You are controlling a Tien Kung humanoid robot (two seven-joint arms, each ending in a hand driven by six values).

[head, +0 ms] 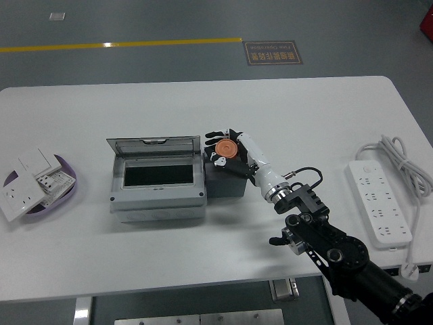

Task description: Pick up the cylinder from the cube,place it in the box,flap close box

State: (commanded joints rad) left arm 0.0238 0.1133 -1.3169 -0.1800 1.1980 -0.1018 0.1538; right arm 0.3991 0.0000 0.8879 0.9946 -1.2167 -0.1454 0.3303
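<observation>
The right hand [229, 145] curls its fingers around the orange cylinder [226, 147] atop the dark cube [226, 179], just right of the open grey box [157, 179].

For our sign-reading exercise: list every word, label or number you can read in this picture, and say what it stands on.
Floor sign: dark plate with pale lettering, too blurred to read.
Floor tag: small and pale, unreadable.
Grey box: no print visible.
Power strip: no readable marking.
Wall switches in the purple tray: no readable marking.
So nothing can be read.
</observation>
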